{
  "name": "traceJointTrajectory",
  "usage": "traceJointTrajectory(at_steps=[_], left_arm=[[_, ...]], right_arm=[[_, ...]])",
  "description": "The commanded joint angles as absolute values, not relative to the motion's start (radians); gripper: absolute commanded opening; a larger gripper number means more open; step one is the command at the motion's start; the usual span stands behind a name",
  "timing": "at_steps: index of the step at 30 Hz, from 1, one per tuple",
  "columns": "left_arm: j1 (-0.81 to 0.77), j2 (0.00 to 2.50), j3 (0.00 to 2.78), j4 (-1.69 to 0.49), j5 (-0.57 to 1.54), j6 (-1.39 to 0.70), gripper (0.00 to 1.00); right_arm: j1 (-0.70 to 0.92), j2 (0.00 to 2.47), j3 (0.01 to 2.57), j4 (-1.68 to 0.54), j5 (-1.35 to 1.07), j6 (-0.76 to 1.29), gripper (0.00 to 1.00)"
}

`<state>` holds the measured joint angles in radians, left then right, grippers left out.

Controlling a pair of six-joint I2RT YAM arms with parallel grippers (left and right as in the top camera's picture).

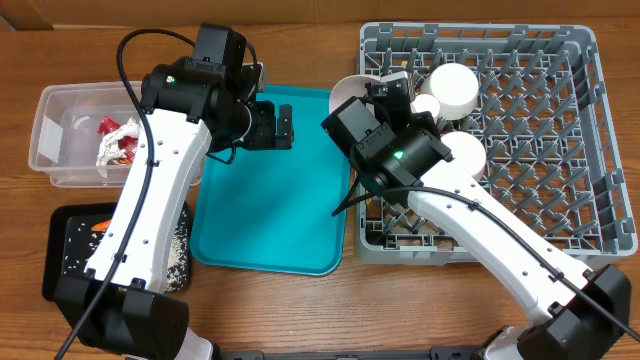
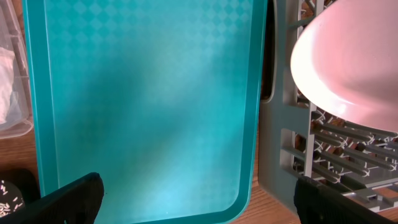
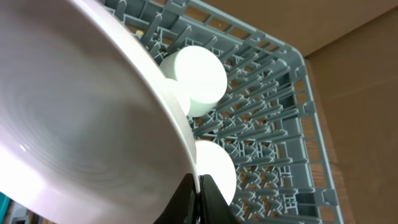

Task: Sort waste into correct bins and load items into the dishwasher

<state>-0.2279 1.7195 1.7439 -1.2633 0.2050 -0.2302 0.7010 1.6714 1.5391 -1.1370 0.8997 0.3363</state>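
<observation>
My right gripper (image 3: 198, 194) is shut on the rim of the wide white plate (image 3: 81, 124). It holds the plate tilted on edge at the left side of the grey dishwasher rack (image 1: 540, 120). Two white bowls (image 1: 455, 88) (image 1: 466, 150) and a small cup (image 1: 426, 104) sit in the rack. My left gripper (image 1: 286, 127) hangs open and holds nothing above the teal tray (image 2: 149, 106); its fingers (image 2: 68, 202) stand far apart. The clear tub (image 1: 60, 135) holds the red wrapper (image 1: 122, 132) and white napkins (image 1: 108, 152). The black tray (image 1: 65, 265) carries a carrot (image 1: 100, 227) and crumbs (image 1: 176, 250).
The teal tray (image 1: 270, 200) lies between the bins and the rack, with nothing on it. The rack's upright pegs (image 3: 267, 124) fill its right and near parts. Wooden table shows around everything. My right arm crosses the rack's near edge.
</observation>
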Motion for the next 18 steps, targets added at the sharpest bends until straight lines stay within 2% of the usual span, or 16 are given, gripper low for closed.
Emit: traceJointTrajectory(at_steps=[1,8,18], left_arm=[[-0.230,1.728,1.736,-1.261,0.199,-0.232,1.00],[-0.230,1.728,1.736,-1.267,0.200,-0.232,1.00],[-0.230,1.728,1.736,-1.267,0.199,-0.231,1.00]], right_arm=[[0.697,1.674,1.581,-1.149,0.873,0.370,0.04],[0.689,1.674,1.600,-1.224,0.873,0.448,0.04],[0.583,1.674,1.820,-1.465,0.746,0.668,0.04]])
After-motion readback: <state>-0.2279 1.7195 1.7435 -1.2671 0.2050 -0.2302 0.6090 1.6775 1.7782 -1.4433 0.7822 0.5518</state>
